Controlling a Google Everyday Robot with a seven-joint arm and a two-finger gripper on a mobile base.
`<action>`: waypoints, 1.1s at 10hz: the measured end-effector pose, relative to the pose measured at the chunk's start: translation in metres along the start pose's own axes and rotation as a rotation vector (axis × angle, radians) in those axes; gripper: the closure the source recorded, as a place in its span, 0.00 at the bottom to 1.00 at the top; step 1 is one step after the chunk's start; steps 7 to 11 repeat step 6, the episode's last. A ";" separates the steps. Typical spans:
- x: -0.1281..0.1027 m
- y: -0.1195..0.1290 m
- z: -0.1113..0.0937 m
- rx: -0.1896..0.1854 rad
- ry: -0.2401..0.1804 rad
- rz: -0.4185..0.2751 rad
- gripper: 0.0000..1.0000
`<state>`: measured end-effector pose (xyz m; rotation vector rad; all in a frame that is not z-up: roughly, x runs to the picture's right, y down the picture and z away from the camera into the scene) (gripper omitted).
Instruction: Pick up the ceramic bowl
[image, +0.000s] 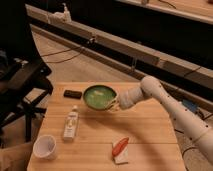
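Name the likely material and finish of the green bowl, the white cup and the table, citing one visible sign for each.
Ceramic bowl, at the gripper on its right edge: likely glazed ceramic, glossy green with pale streaks inside and a darker rim.
White cup: plain matte white; paper or plastic, cannot tell which.
Table: wood, with visible plank lines and a warm, light sheen.

— We see a glossy green glaze on the ceramic bowl (99, 96), held at its right rim by the smooth, matt white gripper (114, 105).

— And we see pale, grained wood in the table (145, 135); the white cup (45, 147) looks matt.
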<state>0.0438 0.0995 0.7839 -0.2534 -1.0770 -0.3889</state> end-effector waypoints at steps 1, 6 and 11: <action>-0.002 -0.004 -0.007 0.019 0.004 -0.017 1.00; -0.019 0.002 -0.020 0.039 -0.011 -0.082 1.00; -0.019 0.002 -0.020 0.039 -0.011 -0.082 1.00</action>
